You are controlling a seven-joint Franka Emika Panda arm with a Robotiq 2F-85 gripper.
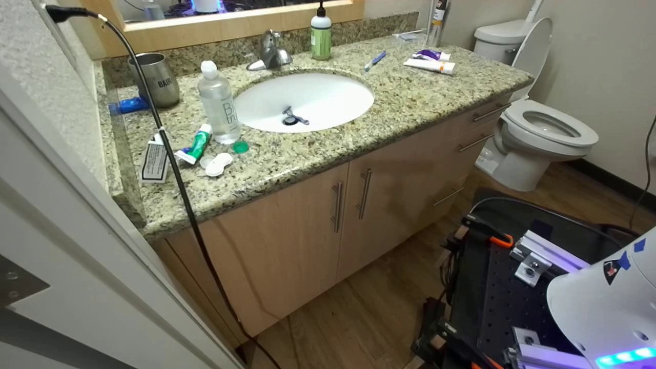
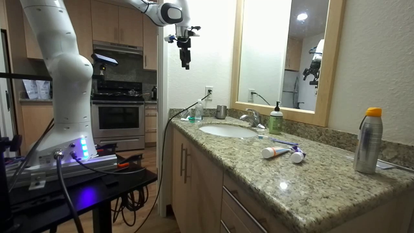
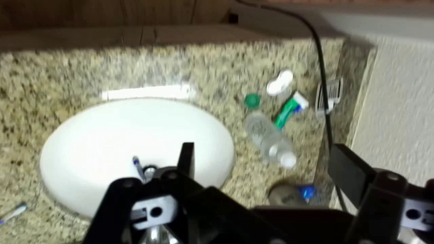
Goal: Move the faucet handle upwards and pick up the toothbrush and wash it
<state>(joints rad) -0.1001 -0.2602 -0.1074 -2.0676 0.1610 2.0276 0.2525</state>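
Fingers (image 3: pixel 186 161) of our gripper (image 3: pixel 266 160) stand spread wide in the wrist view, where we look past them onto the countertop (image 3: pixel 220 73). Through the gap between them we see a clear bottle (image 3: pixel 268 139), a green tube (image 3: pixel 287 110) and, lower down, a metal cup (image 3: pixel 286 196) beside a blue packet (image 3: pixel 307 190). One finger overlaps the white basin (image 3: pixel 135 125), which holds a razor (image 3: pixel 137 166) near that finger; the toothbrush (image 3: pixel 14 212) lies well out past it, and the faucet (image 3: pixel 155 235) is mostly hidden beneath it. A black cord (image 3: pixel 318 57) runs behind the other finger. In an exterior view our fingers point straight down, high above the countertop. The faucet handle (image 2: pixel 253 111) sits well below them, atop the faucet, with a pump bottle (image 2: pixel 276 122) just past it. Farther from our fingers lies the toothbrush, then two tubes (image 2: pixel 275 152), and a metal bottle (image 2: pixel 368 144) stands farthest off. In an exterior view we find what lies below our fingers' height: the razor at the drain (image 1: pixel 290 121), the faucet handle behind the basin, and the toothbrush beside the basin, bristles toward it.
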